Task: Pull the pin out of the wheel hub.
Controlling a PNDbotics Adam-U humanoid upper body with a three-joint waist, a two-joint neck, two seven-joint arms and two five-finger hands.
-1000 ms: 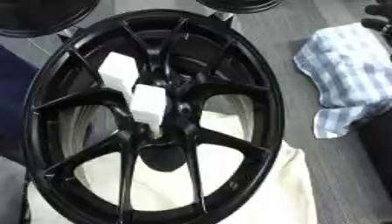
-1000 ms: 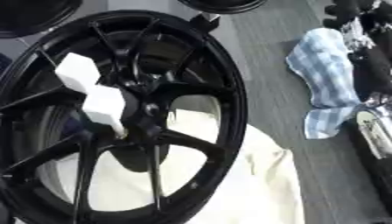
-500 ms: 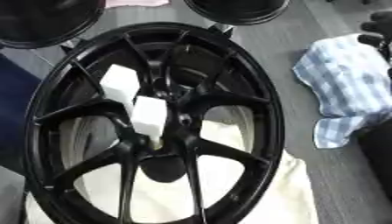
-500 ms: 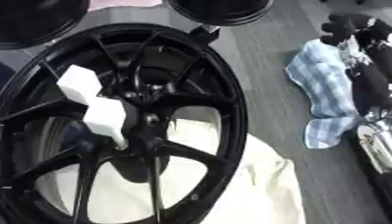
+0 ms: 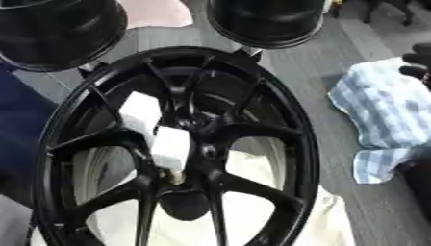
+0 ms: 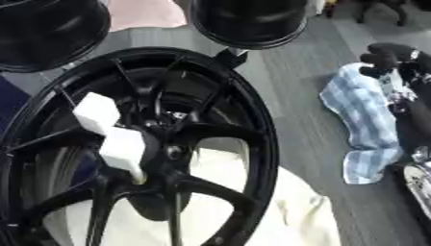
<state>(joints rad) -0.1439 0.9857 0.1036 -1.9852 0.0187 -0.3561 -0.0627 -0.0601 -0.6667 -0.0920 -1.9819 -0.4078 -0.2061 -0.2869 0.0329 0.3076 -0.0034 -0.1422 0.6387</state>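
One black wheel hub point(image 5: 181, 144) fills the left eye view, with two white blocks standing at its centre. Right eye view shows the right hand point(image 6: 397, 62) at the far right edge, dark fingers curled over a blue checked cloth point(image 6: 363, 120), apparently holding nothing; the left hand is unseen.

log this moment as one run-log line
wheel hub: pin not yet pulled | white blocks: on spokes | right hand: over checked cloth | left hand: unseen

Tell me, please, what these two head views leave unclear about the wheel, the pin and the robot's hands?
- Pin: not identifiable; two white blocks sit at the hub in both views, hiding what lies beneath.
- Right hand: only dark fingers show at the right edge, above the checked cloth; its pose is unclear.
- Left hand: in neither view.
- Wheel: lower rim cut off by the bottom edge.
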